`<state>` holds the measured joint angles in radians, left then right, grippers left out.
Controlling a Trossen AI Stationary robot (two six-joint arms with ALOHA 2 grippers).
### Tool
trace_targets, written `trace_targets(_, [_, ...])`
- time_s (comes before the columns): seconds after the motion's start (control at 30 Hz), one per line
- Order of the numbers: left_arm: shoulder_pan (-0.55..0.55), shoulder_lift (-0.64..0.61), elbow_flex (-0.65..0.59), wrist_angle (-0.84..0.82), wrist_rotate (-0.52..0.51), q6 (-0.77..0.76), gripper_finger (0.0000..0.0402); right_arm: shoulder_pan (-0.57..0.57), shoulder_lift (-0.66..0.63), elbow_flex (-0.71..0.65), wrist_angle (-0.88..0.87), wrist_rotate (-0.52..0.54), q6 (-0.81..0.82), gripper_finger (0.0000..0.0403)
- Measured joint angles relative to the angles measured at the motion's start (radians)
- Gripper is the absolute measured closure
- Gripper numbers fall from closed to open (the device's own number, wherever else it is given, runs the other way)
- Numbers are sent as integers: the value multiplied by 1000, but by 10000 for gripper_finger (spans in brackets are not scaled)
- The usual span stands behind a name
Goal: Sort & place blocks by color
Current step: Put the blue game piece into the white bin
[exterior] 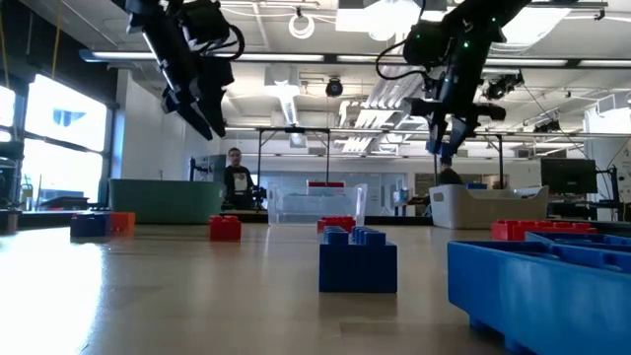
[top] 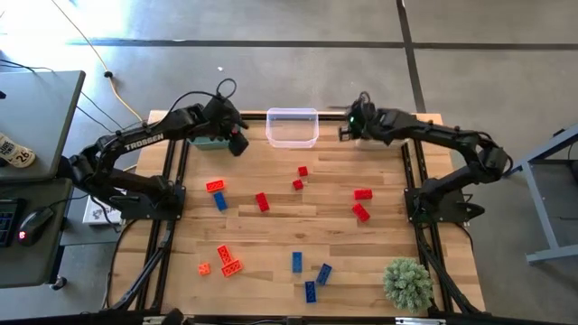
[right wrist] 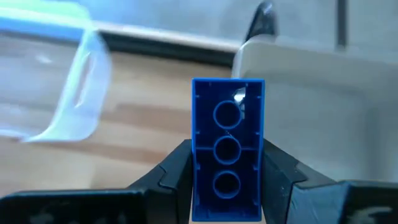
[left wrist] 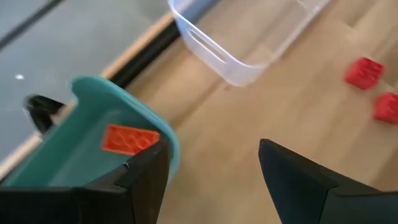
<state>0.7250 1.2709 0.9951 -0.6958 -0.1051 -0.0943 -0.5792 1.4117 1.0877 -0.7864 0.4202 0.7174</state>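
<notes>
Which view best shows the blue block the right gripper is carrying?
The right wrist view: the blue block is mid-frame, hollow underside showing, pinched between the right gripper's fingers near the grey bin. The low view shows only a blue sliver below the gripper; the high view hides it; the left wrist view misses it.

The right gripper (right wrist: 227, 177) pinches an oblong blue plastic brick (right wrist: 227, 149) between its dark fingers (right wrist: 169, 175), the brick's hollow underside with three round tubes facing out. Beyond it are a clear plastic bin (right wrist: 68, 87), a pale grey plastic bin (right wrist: 323, 106) and the wooden desk (right wrist: 137, 140).
</notes>
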Motion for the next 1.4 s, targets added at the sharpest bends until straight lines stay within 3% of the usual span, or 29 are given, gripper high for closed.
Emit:
trace_targets(0.17, [-95, 0, 0, -63, 0, -93, 167, -140, 0, 31, -49, -12, -153, 290])
trace_targets(0.37, [-218, 0, 0, -130, 1, -206, 167, -306, 3, -44, -49, -104, -278, 289])
trace_targets(0.53, [-323, 0, 0, -176, 32, -286, 167, -394, 3, -95, 26, -126, -375, 289])
trace_targets(0.83, [-538, 0, 0, -275, 76, -411, 167, -493, 3, -142, 176, -274, -494, 289])
trace_targets(1.07, [-661, 0, 0, -253, 70, -216, 167, -528, 3, -142, 161, -373, -549, 283])
trace_targets(1.4, [-641, 8, 0, -67, 63, 90, 167, -525, 3, -142, 147, -373, -564, 216])
